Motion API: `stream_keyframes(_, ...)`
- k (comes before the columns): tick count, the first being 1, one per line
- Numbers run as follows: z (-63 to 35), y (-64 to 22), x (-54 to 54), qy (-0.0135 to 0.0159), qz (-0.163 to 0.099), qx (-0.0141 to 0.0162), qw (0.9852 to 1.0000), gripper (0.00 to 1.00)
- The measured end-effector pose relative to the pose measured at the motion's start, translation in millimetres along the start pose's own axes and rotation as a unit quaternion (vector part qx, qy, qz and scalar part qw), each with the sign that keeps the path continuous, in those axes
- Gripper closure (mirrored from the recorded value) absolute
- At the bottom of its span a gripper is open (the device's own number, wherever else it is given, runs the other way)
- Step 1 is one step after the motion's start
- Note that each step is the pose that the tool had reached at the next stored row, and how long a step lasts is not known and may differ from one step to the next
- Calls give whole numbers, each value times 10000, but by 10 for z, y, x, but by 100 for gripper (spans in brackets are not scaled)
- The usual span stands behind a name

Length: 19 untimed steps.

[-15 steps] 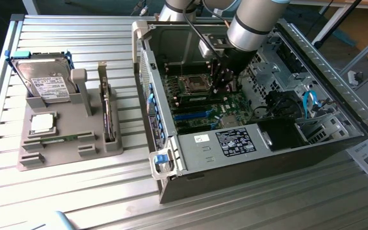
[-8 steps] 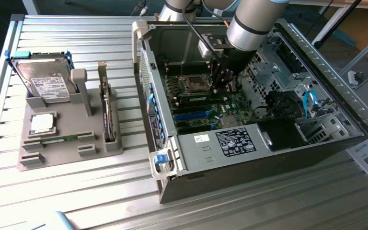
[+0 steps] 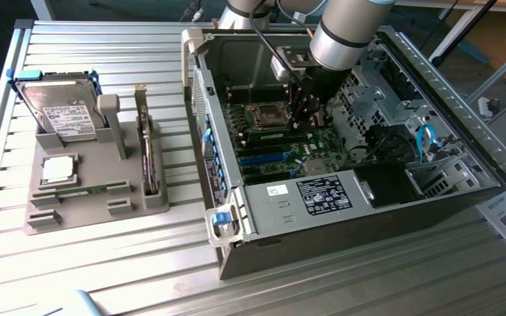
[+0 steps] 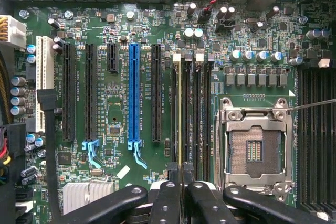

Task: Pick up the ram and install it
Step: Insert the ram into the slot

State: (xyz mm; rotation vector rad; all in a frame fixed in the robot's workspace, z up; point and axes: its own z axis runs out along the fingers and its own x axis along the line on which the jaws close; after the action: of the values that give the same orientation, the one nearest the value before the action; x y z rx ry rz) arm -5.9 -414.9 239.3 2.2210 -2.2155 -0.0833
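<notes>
The ram, a long, thin yellow-green circuit-board stick, is seen edge-on. It runs straight out from between the black fingertips of the hand, which is pinched narrow on its near end. The stick lies along the black memory slots, just beside the silver processor socket, inside the open computer case. One stick is held. One more green stick lies in the grey moulded holder on the slatted metal bench.
</notes>
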Motion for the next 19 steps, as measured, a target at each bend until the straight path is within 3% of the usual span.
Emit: stream_keyframes(19, 0, -4, 2, -1, 28, 3, 10000, 88)
